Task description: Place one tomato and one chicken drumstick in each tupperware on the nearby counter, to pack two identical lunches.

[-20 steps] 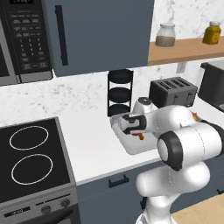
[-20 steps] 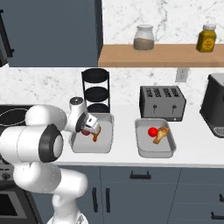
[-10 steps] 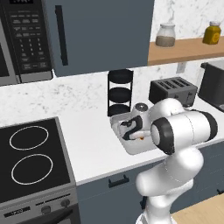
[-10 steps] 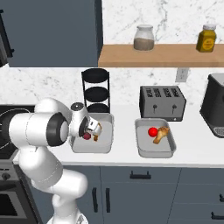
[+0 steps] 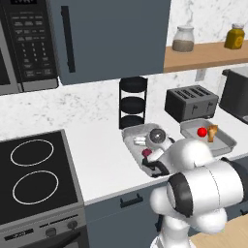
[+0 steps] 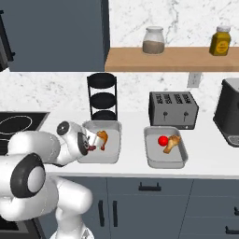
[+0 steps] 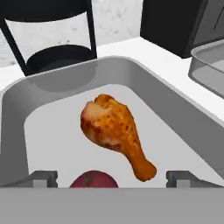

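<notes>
Just beyond open pincer (image 7: 111, 178), drumstick (image 7: 116, 133)

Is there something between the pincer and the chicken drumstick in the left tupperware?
Nothing visible. The open pincer looks straight at the chicken drumstick, which lies in the left tupperware; a tomato sits beside its path, near the pincer.
</notes>
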Controlling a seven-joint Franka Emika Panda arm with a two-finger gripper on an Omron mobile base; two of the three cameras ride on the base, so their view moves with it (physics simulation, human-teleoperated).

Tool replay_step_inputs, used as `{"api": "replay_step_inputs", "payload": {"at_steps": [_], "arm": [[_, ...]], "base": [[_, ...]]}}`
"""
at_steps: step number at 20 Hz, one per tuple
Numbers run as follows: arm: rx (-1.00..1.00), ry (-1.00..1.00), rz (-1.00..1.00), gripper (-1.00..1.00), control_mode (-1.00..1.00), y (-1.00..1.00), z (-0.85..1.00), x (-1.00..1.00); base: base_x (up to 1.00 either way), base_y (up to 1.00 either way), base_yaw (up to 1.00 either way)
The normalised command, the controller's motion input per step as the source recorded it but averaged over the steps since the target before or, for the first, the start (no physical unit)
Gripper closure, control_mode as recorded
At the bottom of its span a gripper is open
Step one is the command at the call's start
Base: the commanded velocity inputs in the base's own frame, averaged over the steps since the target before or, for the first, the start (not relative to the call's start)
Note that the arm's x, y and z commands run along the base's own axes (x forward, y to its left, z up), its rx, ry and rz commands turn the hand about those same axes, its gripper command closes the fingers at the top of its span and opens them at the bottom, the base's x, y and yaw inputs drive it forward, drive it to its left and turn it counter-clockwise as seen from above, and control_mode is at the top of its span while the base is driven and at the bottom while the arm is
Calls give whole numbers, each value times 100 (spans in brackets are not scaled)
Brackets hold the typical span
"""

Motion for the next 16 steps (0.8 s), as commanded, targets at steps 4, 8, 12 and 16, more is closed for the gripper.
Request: {"api": "replay_step_inputs", "payload": {"at_steps": [4, 8, 12, 16], "arm": [[-16, -49, -6, -100, -100, 13, 100, -100], [-11, -40, -5, -100, -100, 13, 100, -88], [0, -7, -4, -100, -100, 1, 100, -99], [0, 0, -1, -100, -100, 5, 100, -100]], "base": [[0, 0, 0], [0, 0, 0], [0, 0, 0], [0, 0, 0]]}}
